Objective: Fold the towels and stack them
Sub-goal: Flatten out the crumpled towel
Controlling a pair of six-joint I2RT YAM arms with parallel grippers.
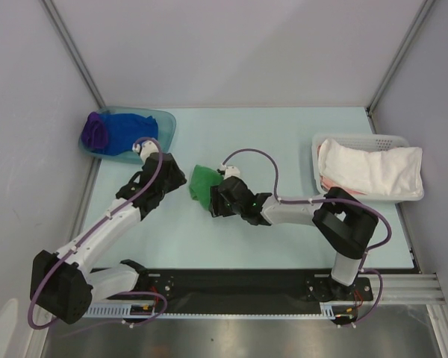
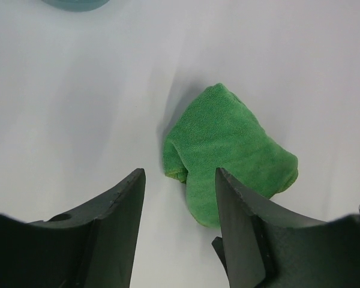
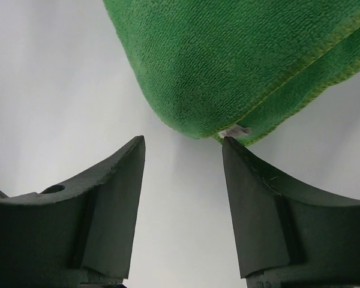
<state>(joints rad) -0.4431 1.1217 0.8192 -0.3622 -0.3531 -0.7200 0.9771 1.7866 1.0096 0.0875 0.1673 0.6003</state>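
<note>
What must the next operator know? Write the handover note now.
Left gripper: jaws open, empty, over the table short of the green towel.
Right gripper: jaws open at the green towel's edge, not gripping it.
In the tub: blue towel and purple towel, both bunched.
Done: nothing folded or stacked.
Left: fold all the towels, then stack them.

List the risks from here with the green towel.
1. The green towel lies bunched and doubled over itself. The right gripper, jaws open at its rounded end, may pinch several layers at once, so the towel would not spread flat.
2. The left gripper, open and empty, hangs close beside the same towel. If both reach in together, the two could collide.
</note>
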